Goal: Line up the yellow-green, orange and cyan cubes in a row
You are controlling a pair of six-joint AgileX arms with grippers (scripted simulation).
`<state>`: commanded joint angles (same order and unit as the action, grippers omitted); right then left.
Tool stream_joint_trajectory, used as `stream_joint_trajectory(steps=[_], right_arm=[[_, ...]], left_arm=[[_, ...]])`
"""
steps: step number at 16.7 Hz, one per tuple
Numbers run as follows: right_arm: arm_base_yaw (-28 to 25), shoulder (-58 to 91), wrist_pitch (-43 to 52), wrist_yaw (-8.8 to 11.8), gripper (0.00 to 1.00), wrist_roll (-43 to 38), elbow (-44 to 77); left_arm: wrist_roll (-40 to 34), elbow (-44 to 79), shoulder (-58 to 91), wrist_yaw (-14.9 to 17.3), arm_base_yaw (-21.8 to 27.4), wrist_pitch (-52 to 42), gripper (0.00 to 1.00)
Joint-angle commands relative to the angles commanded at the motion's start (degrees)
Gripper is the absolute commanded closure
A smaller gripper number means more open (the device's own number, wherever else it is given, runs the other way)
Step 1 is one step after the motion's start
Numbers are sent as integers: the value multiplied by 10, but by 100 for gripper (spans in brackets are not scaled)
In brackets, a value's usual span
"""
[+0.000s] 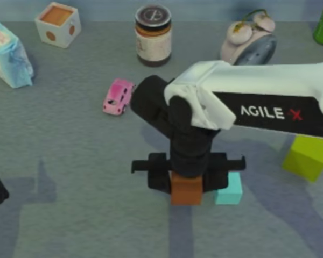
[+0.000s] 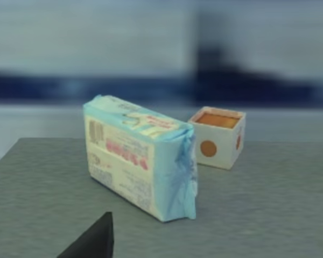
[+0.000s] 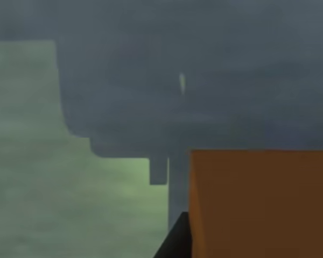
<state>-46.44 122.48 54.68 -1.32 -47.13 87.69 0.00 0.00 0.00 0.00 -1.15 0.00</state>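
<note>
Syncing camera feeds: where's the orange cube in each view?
Top view: orange cube low centre, under the right end effector, beside the cyan cube.
Left wrist view: not in it.
Right wrist view: orange cube fills the near corner.
Shared landmark: the grey table.

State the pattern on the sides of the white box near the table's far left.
Orange dots on white sides of the white box, orange on top; the left wrist view shows it best.

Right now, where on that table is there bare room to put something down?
Bare: the near-left table, below the pink toy car, and the strip between tissue pack and car. Crowded: around the right tool, orange cube and cyan cube.
</note>
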Motion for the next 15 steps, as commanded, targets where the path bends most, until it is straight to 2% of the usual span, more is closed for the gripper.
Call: stream_joint_trajectory(steps=[4, 15], right_arm=[[0, 2, -4, 0, 100, 0, -4], [0, 2, -4, 0, 17, 0, -4]], left_arm=[[0, 0, 0, 0, 0, 0, 0], [0, 0, 0, 0, 0, 0, 0]])
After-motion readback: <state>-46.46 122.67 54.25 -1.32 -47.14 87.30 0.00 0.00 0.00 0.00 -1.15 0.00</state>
